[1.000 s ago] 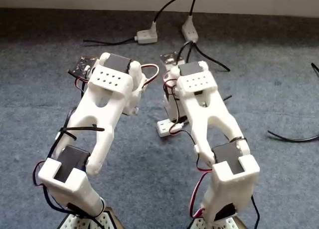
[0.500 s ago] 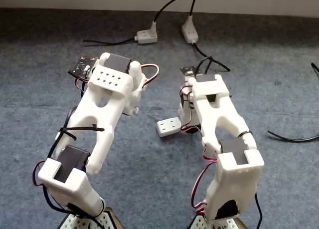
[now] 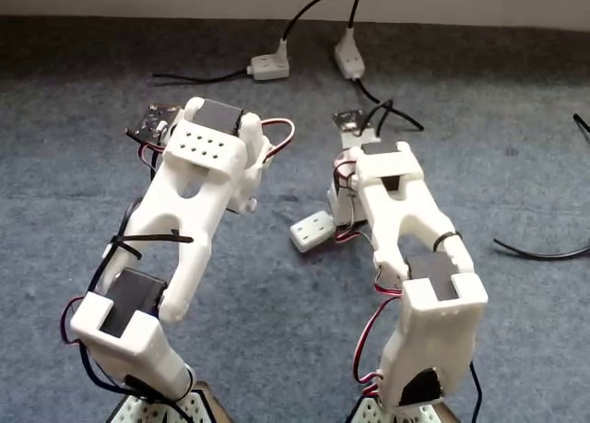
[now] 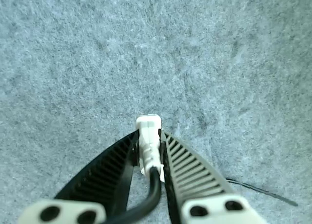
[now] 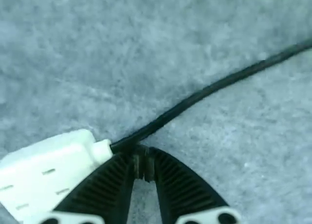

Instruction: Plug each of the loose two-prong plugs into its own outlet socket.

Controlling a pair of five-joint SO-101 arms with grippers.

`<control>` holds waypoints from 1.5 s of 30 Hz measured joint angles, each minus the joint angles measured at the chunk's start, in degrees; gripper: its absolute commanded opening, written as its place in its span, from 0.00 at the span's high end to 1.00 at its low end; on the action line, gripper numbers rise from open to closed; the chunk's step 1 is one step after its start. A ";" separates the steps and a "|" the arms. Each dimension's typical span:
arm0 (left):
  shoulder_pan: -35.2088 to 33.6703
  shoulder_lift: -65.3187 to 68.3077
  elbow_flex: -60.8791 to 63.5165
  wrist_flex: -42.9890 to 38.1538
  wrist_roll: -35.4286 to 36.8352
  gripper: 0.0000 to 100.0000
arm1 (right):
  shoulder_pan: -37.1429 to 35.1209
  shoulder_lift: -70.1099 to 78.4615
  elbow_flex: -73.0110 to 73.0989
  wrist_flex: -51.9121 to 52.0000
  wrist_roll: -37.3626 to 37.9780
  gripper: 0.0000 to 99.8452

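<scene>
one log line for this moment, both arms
left gripper: shut on plug | right gripper: shut on cord beside outlet socket | plug not yet inserted

White plastic arms point(image 3: 198, 193), black ribbed pincer fingers point(image 4: 190, 170), red-black wires point(image 3: 360, 354)

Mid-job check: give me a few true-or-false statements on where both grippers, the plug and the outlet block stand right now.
1. The left gripper grips a white plug. True.
2. That plug is seated in a socket. False: it is held over bare carpet.
3. The right gripper is wide open. False: its fingers are closed at the black cable, right beside the outlet block.
4. The outlet block lies on the carpet between the two arms. True.
</scene>
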State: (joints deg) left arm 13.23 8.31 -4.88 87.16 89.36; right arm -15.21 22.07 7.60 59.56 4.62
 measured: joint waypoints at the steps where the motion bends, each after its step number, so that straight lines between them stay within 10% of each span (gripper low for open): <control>1: 0.00 0.00 0.00 0.00 0.00 0.99 | 0.09 0.00 0.00 -0.88 0.00 0.99; 11: 0.09 0.00 0.00 0.00 0.00 0.99 | 2.37 0.18 -3.34 3.60 0.00 0.99; 22: 12.13 0.00 0.00 -1.41 -3.43 0.99 | 20.13 0.26 -14.68 22.59 -0.09 0.99; 45: 14.42 0.00 15.12 -24.26 -22.86 0.99 | 24.62 -3.34 11.87 2.73 -7.21 0.99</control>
State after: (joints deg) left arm 27.65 8.31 10.24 62.90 66.51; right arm 9.41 18.73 19.47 62.29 -2.59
